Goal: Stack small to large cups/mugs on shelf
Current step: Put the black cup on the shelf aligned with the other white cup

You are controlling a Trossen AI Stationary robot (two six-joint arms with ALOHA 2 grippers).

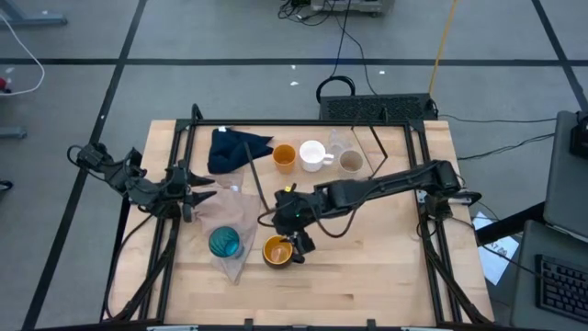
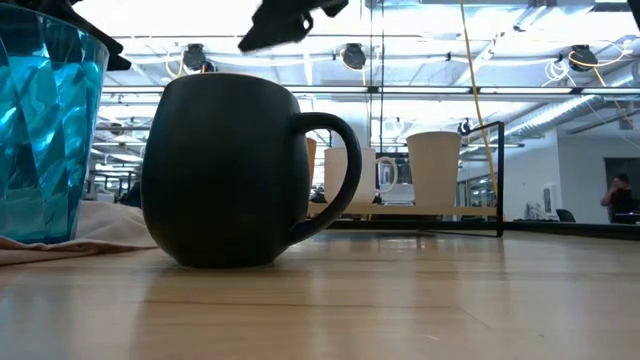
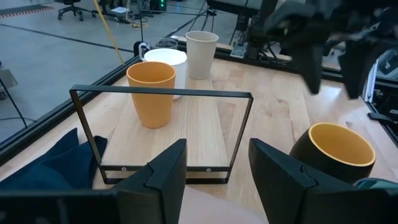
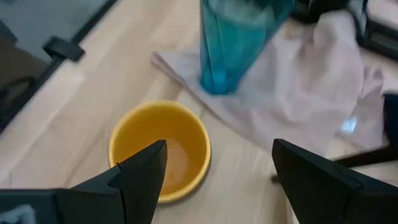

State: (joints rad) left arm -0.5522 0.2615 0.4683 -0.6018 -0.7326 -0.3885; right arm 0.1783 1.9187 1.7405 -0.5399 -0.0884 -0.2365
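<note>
The dark mug with orange inside [image 1: 277,250] [image 4: 160,149] stands upright on the table near its near edge. My right gripper [image 1: 299,241] [image 4: 217,152] hovers open just above it, clear of the rim in the low view [image 2: 290,20]. The teal tumbler [image 1: 224,242] stands on the pinkish-beige cloth [image 1: 241,216], left of the mug. On the shelf [image 3: 199,130] stand the orange cup [image 3: 151,93], the white mug [image 3: 169,62], the grey-beige cup [image 3: 202,53] and the clear cup [image 1: 337,142]. My left gripper [image 1: 197,188] [image 3: 217,165] waits open at the table's left, facing the shelf.
A dark blue cloth [image 1: 234,147] lies at the shelf's left end, by the black rod frame [image 3: 161,93]. Bare tabletop lies near and right of the dark mug [image 2: 230,170]. My right arm reaches across the table's middle. A person [image 2: 615,195] shows far off in the room.
</note>
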